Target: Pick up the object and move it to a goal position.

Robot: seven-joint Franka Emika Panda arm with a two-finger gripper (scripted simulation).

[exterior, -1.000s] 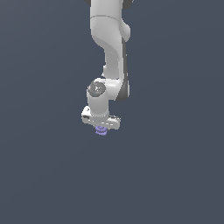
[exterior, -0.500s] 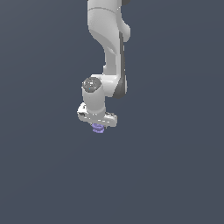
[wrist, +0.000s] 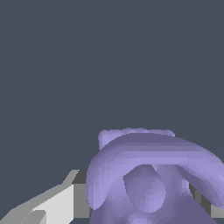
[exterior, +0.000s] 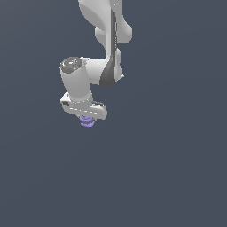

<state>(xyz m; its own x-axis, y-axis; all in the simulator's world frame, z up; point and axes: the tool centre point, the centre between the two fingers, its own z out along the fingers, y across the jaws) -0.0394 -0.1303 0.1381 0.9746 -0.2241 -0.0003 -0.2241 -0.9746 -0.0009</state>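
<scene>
1. Wrist view showed the object pressed right up against the camera, filling the near part of the picture between the end effector's fingers; one pale finger lay against its side, and a sliver of the other showed on the opposite side.
2. Judging from that, the end effector was pinching the object, which sat directly beneath the palm on its approach axis, not off to either side.
3. Exterior view showed the object as a lavender coil poking out just under the end effector, narrower than the white body, its stacked ridges running roughly crosswise to the fingers.
4. Farther out, only flat dark background appeared; no surface edge or goal marker could be made out, so the direction of the coming carry could not be told.
</scene>
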